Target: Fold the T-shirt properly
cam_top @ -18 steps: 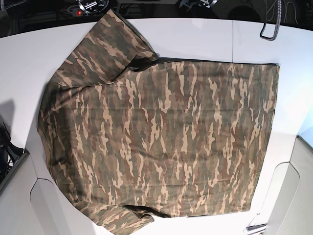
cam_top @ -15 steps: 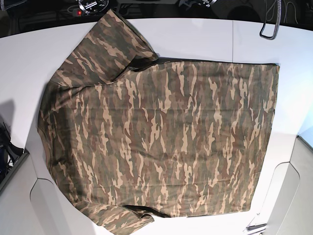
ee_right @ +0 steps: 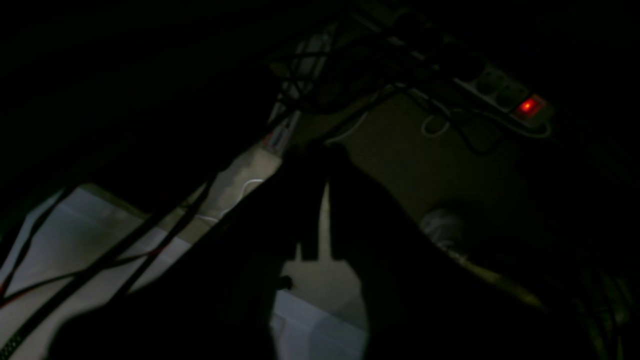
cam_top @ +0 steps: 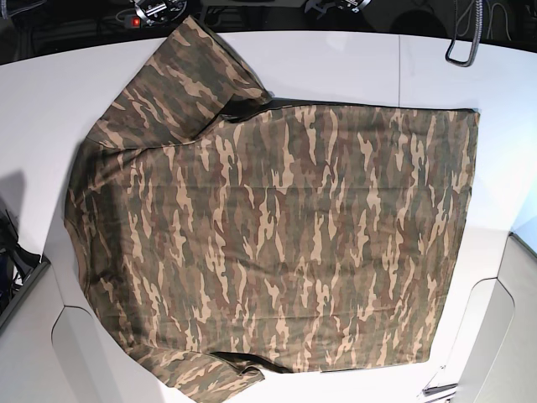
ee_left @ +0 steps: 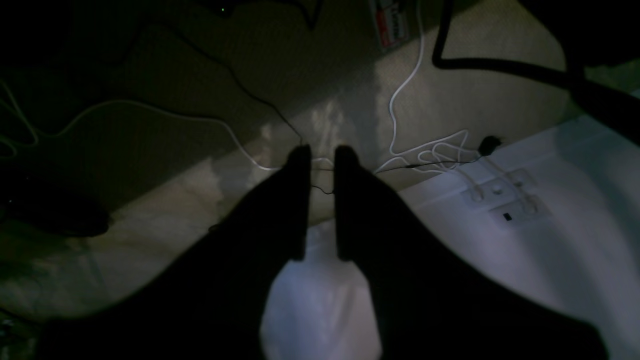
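T-shirt: one camouflage T-shirt [cam_top: 277, 243], olive, brown, tan and dark patches, lies spread flat and unfolded on the white table [cam_top: 336, 67] in the base view.
Shirt layout, left to right: shoulder end at the picture's left, with one short sleeve [cam_top: 185, 75] angled toward the top edge and the other sleeve [cam_top: 205, 374] at the bottom edge; the straight hem runs down the right side.
Shirt surface: mostly smooth, with a small dark fold where the upper sleeve meets the body.
Edges: the upper sleeve tip reaches the table's far rim; the lower sleeve touches the bottom of the frame; the hem corner sits close to the table's right rim.
Open room: bare white tabletop to the left of the shoulders, along the top above the body, and a narrower strip right of the hem.
Left gripper: the left gripper [ee_left: 322, 155] shows in its wrist view over the table edge and a floor with white cables [ee_left: 405, 100]; fingers a narrow gap apart, nothing between them.
Right gripper: the right gripper [ee_right: 320, 150] in its dim wrist view has its tips together, empty, near a power strip with one red light [ee_right: 527, 106].
Count: one shirt, two sleeves, two grippers, neither touching the cloth.
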Robot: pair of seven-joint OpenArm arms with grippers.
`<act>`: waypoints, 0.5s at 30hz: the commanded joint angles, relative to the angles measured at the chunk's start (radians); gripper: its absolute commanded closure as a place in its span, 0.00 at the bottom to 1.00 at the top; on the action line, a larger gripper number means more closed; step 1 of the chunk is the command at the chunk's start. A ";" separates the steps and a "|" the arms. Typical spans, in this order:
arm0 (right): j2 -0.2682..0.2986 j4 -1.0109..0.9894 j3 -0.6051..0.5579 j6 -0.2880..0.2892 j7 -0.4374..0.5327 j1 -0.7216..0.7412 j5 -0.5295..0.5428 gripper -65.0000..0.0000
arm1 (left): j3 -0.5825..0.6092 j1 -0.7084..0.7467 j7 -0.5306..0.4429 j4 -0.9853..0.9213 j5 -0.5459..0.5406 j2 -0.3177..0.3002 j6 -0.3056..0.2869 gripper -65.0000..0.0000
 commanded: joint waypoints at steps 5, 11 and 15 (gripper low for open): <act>0.005 0.010 0.002 0.030 0.000 0.000 -0.003 0.96 | -0.001 0.016 0.000 0.003 -0.043 -0.001 -0.009 0.85; 0.035 0.010 0.002 0.094 0.000 0.000 -0.003 0.96 | -0.001 0.050 -0.063 0.005 -0.044 -0.017 -0.010 0.85; 0.062 0.021 0.002 0.094 0.000 -0.014 -0.003 0.96 | -0.001 0.069 -0.111 0.006 -0.047 -0.034 -0.010 0.85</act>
